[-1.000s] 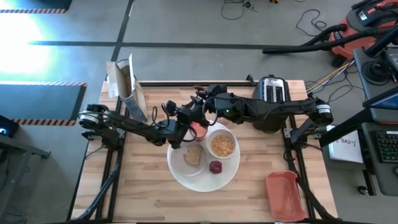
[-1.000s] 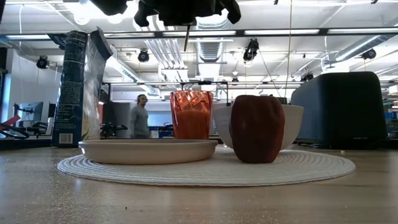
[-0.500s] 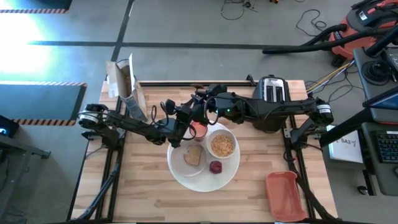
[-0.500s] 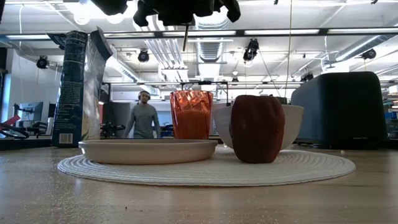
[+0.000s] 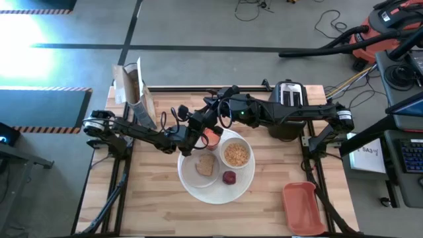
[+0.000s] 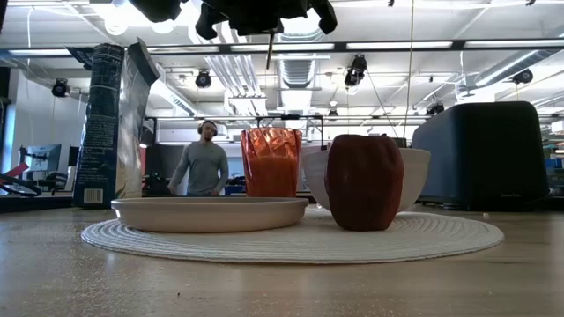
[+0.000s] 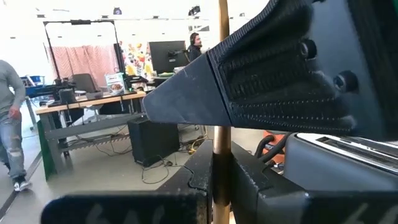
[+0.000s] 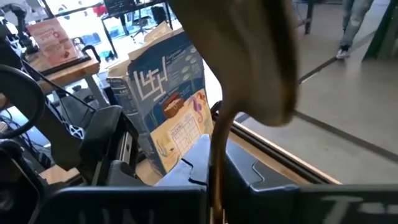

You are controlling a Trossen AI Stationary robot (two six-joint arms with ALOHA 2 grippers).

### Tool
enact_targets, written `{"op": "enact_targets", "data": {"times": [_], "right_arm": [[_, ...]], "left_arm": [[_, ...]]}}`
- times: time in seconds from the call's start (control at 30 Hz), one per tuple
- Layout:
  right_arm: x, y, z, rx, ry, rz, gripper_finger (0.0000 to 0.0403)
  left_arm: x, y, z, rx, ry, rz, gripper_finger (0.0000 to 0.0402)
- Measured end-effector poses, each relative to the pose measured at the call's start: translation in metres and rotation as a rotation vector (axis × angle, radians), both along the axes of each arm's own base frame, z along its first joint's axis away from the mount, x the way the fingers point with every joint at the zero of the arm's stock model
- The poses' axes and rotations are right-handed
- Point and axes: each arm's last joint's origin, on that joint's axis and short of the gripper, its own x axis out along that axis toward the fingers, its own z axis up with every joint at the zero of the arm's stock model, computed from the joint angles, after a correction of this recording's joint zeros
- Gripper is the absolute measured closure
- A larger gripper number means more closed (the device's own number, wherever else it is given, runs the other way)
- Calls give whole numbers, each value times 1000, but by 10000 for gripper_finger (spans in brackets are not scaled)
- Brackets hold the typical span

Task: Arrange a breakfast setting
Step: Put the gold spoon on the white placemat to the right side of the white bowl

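Counter: wooden counter (image 5: 158,198), workshop behind.
Right gripper (image 5: 210,114): closed on the spoon (image 8: 219,162) (handle upright).
Left gripper (image 5: 195,127): closed on the same spoon, above the cup (image 5: 211,138).
Plate (image 5: 244,186): holds toast; bowl (image 5: 235,154), fruit beside it.

Grey concrete floor (image 5: 198,26) with dark tape lines beyond the table. Red vacuum (image 5: 390,30) and loose cables (image 5: 330,23) behind the toaster (image 5: 289,96). Ceiling strip lights (image 6: 397,44), ducts. Person (image 6: 203,163) walking past desks (image 7: 93,102).
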Motion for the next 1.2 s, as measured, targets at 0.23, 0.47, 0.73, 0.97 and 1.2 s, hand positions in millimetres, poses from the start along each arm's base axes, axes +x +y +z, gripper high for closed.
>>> {"op": "enact_targets", "data": {"times": [0.23,0.47,0.73,0.97,1.2], "right_arm": [[0,-2,0,-18,12,0,394],[0,-2,0,-25,15,-1,394],[-10,-4,7,-44,40,3,394],[-41,-16,20,11,102,-24,395],[-69,-13,18,190,226,53,395]], "left_arm": [[0,1,0,14,30,6,376],[0,0,0,13,28,6,309],[-2,-9,2,14,30,-18,200],[-6,-23,2,24,100,-54,139],[-19,-52,-2,31,245,3,123]]}}
